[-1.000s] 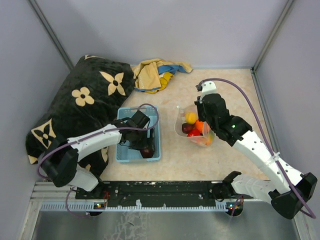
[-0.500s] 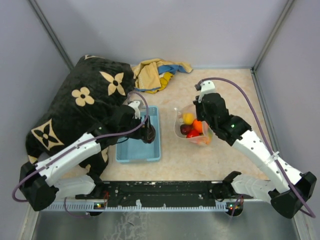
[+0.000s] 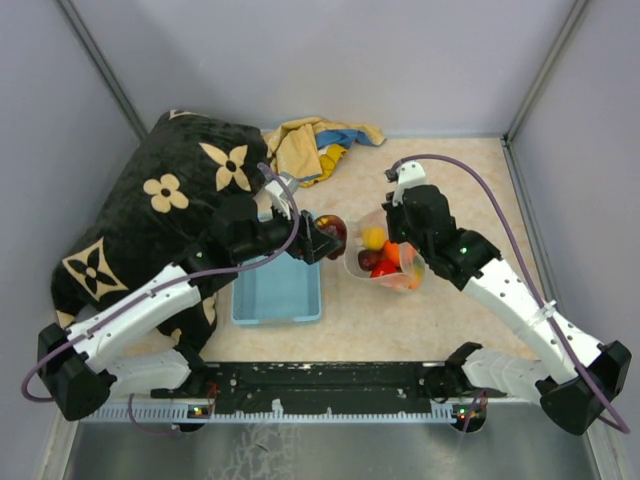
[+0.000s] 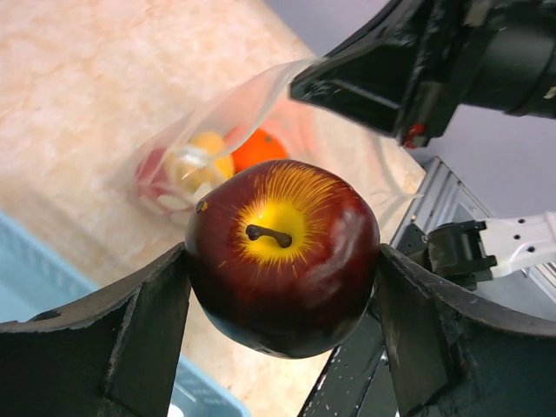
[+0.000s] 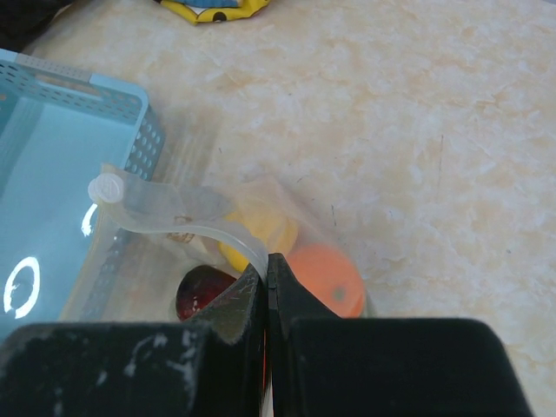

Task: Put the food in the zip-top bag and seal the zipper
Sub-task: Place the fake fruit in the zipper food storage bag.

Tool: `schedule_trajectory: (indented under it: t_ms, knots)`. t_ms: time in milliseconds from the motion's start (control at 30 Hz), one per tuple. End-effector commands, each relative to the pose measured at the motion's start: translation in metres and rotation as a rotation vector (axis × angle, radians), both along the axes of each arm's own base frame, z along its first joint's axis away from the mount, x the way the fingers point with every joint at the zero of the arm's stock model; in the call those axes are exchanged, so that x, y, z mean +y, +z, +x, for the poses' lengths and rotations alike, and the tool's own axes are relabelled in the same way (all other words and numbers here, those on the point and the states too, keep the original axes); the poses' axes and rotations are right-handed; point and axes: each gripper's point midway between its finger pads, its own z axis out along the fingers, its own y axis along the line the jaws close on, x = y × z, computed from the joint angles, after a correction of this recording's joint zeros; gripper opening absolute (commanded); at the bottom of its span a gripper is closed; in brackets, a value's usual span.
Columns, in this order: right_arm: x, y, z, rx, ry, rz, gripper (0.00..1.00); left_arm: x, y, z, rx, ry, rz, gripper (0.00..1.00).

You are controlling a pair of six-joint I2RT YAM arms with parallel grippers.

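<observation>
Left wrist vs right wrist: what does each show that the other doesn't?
Left wrist only: dark maroon toy apple clamped in the left gripper. Right wrist only: whitish zipper strip pinched in the shut right gripper, its round end tab curling free. Both: clear crinkly zip-top bag holding orange toy fruit and yellow toy fruit, next to the light-blue plastic basket.

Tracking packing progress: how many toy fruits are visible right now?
6: a dark red apple in the left pincer, and a yellow fruit, an orange fruit, a maroon fruit, a red fruit and a yellow-orange fruit inside the zip-top bag. Others may be hidden beneath.
</observation>
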Motion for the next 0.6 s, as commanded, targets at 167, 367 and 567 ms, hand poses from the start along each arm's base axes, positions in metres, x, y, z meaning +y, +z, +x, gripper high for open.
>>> schedule_trajectory:
  t_ms: [167, 367, 567]
  knots:
    - [0.022, 0.047, 0.003, -0.087, 0.082, 0.131, 0.0, -0.052, 0.054, -0.003, -0.232, -0.177, -0.137, 0.67]
    - [0.03, 0.05, 0.0, -0.082, 0.105, 0.176, 0.0, -0.069, 0.033, 0.0, -0.261, -0.191, -0.129, 0.66]
    - [0.034, 0.052, 0.0, -0.081, 0.117, 0.193, 0.0, -0.084, 0.011, 0.003, -0.26, -0.156, -0.115, 0.67]
